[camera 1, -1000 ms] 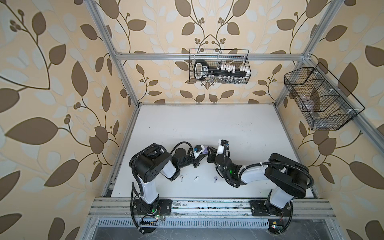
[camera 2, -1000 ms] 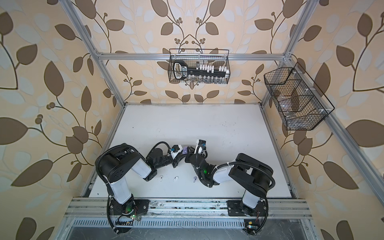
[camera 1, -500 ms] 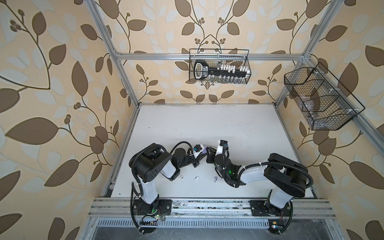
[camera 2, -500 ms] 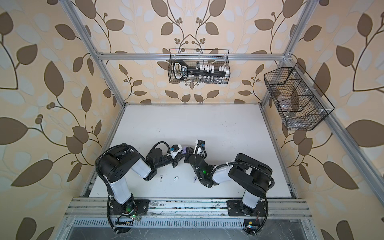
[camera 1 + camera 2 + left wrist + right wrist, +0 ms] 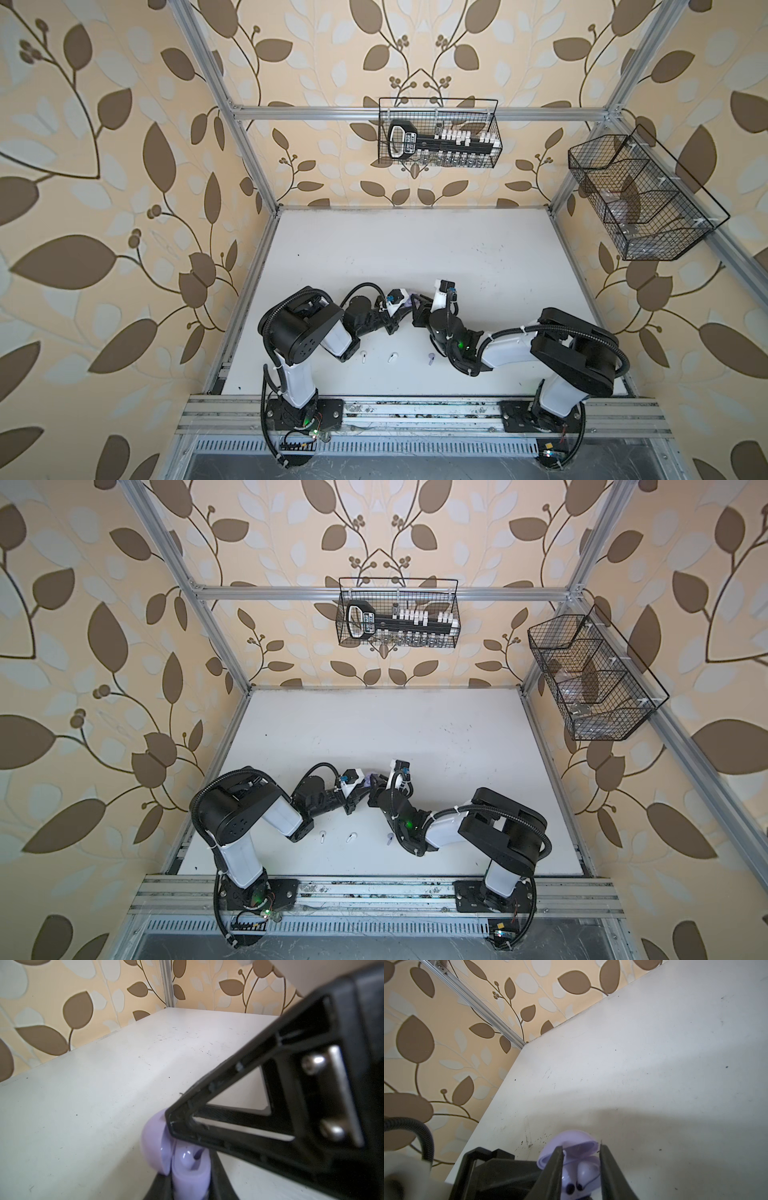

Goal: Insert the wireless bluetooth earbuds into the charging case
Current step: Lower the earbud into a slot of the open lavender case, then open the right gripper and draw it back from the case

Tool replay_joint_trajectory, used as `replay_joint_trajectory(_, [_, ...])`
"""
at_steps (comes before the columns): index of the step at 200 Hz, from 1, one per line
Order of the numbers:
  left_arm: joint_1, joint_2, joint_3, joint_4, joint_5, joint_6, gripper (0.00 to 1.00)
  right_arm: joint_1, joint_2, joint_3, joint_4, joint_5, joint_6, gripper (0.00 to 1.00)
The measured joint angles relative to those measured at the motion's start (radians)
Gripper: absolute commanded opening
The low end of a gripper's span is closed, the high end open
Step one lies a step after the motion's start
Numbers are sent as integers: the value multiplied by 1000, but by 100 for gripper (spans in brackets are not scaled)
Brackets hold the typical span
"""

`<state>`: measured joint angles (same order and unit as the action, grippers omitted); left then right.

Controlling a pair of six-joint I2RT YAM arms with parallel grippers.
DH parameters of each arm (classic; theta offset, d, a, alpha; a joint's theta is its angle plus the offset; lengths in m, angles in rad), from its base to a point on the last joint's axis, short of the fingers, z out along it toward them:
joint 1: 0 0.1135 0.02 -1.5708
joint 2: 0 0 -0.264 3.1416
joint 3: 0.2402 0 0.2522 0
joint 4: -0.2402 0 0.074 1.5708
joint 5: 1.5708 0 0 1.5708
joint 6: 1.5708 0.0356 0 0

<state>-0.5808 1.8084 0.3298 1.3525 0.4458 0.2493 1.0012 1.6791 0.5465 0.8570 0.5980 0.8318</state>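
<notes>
A wire basket on the back wall holds a long black handled rack lined with small white pieces. A second, divided wire basket on the right wall holds something clear, too faint to name. The lavender charging case sits on or just above the white surface, about midway along its width and nearer the front edge than the back. The case is open, with its lid tipped back on the hinge. The left tool is clamped on the case's lower half, one black finger on each side of it. Inside the open half, the right wrist view shows pale rounded shapes and two dark spots; I cannot tell whether an earbud sits there. The right tool hangs right over the case with its fingers apart, one on each side of the open half. Nothing shows gripped between them, and it is unclear whether they touch the case. In both top views the two tools meet tip to tip at the case. Three earbuds lie loose in a row close to the front edge, well apart from the case. The left white earbud lies near the left arm's elbow. The middle white earbud is beside it, and the lavender earbud lies just beside the right arm's wrist link.
</notes>
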Motion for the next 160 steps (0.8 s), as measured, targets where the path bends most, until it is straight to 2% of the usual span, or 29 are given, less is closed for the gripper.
replay_joint_trajectory(96, [0,0,2,5,8,0,4,-3,-132,-36,-68,15,-3,38])
replay_joint_trajectory(160, [0,0,2,5,24,1,4,-4,-290,-53,-277,14,8,43])
